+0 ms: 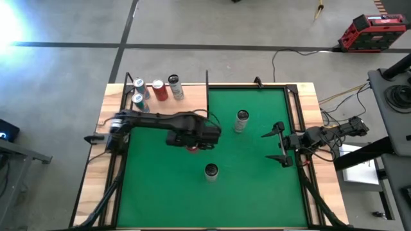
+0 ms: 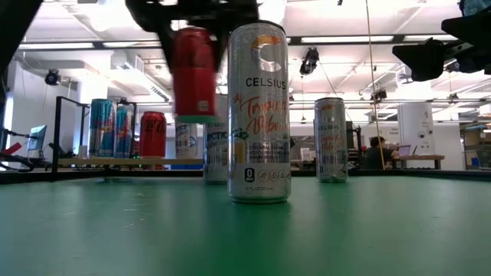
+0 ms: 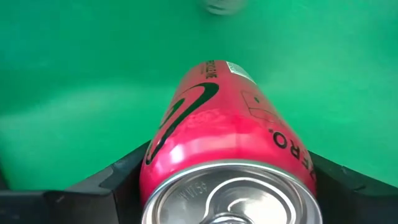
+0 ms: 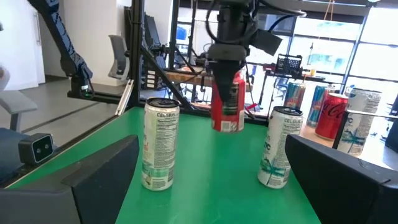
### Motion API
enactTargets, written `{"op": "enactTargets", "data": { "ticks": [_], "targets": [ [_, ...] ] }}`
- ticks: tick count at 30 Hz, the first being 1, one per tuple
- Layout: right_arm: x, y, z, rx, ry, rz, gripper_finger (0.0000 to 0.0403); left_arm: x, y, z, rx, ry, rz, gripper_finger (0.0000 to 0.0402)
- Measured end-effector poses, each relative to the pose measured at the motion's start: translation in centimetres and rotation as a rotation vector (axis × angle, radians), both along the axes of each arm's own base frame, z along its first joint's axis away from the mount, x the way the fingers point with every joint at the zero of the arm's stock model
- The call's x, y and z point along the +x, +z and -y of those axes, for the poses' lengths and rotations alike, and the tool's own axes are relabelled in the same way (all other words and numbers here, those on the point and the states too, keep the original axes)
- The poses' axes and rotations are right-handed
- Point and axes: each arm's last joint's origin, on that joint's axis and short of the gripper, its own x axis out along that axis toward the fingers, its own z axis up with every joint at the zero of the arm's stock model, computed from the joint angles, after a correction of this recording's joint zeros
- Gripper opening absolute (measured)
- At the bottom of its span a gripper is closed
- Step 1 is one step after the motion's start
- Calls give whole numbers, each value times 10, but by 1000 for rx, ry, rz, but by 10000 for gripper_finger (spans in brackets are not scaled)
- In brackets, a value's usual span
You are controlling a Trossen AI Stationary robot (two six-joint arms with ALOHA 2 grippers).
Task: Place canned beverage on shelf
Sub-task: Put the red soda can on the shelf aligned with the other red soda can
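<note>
- The left gripper (image 4: 227, 102) is gripping the red can (image 2: 192, 73) by its upper part; the low view is showing this can lifted above the green mat (image 1: 250, 186), while the high view is hiding most of it under the arm.
- The shelf (image 1: 164, 106), at the worktop's far left corner, is carrying four cans.
- The right gripper (image 1: 277, 144) is waiting open near the mat's right edge.

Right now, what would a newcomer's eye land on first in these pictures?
The red can hanging clear above the green mat, clamped in the left claw near the mat's middle. Next, the tall silver can standing closest to the low camera, and four cans on the shelf at the far left corner.
</note>
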Motion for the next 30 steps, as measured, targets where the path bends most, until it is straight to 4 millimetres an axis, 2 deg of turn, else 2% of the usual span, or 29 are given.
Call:
{"op": "enactTargets", "data": {
  "ticks": [7,16,22,30],
  "targets": [
    [0,0,0,0,0,0,396,-54,9,-17,32,106,-14,283],
    [0,0,0,0,0,0,396,-110,16,-56,98,206,3,283],
    [0,0,0,0,0,0,396,-132,7,-93,103,236,13,283],
    [0,0,0,0,0,0,396,-150,-1,-151,96,255,9,283]
  ]
}}
